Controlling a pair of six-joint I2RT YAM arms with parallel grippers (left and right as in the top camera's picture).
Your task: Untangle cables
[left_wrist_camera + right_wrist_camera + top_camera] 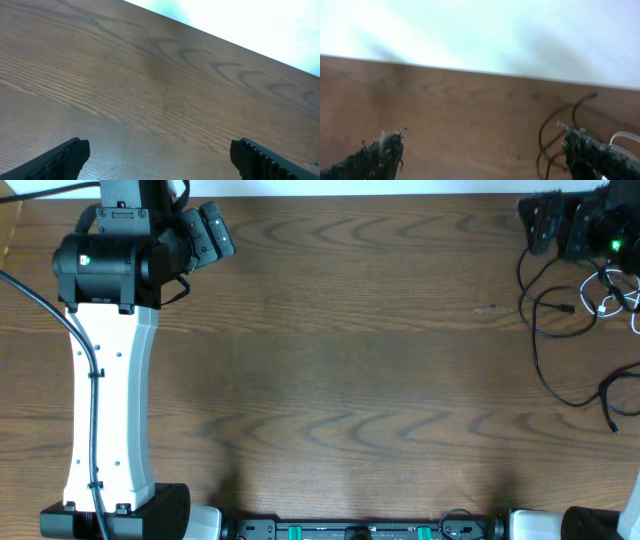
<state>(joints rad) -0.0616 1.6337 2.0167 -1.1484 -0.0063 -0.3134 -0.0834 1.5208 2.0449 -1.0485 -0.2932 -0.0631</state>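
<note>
Thin black cables lie in loose loops at the table's far right, with a short white cable tangled among them under the right arm. My right gripper is open and empty at the back right, just left of the tangle. In the right wrist view its fingers are spread wide, with black cable loops and a bit of the white cable beside the right finger. My left gripper is open and empty at the back left, far from the cables; its wrist view shows bare wood and the white wall.
The wooden table fills the overhead view. My left arm's white link runs down the left side, with its thick black cable beside it. The table's back edge meets a white wall. A rail with green parts lies along the front edge.
</note>
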